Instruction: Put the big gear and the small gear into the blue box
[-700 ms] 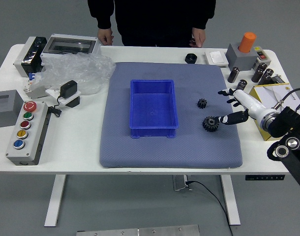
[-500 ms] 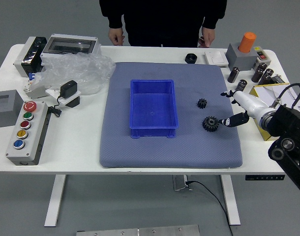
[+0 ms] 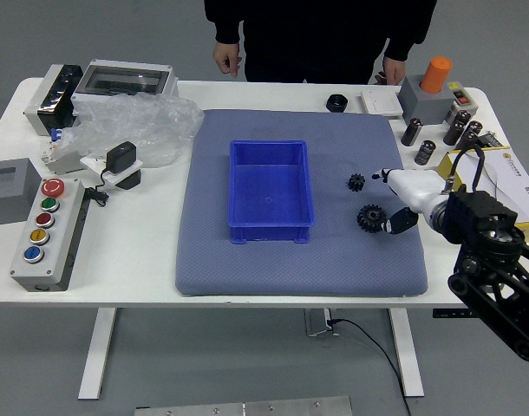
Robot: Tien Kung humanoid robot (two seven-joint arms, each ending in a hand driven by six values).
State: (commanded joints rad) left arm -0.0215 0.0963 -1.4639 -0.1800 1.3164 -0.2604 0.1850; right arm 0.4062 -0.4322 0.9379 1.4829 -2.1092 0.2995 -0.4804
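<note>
Blue box (image 3: 269, 234), long axis pointing forward, hand (image 3: 412, 192) at big gear (image 3: 370, 217)

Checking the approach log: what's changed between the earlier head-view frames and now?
The robot's right hand shifted left, its thumb moving toward the table's near edge beside the big black toothed gear. Nothing grasped or released. The person in black moved right. Unchanged: both black gears, the small one included, and the empty blue rectangular box.

right arm (image 3: 486, 238) reaching in, robot hand (image 3: 418, 189) open
</note>
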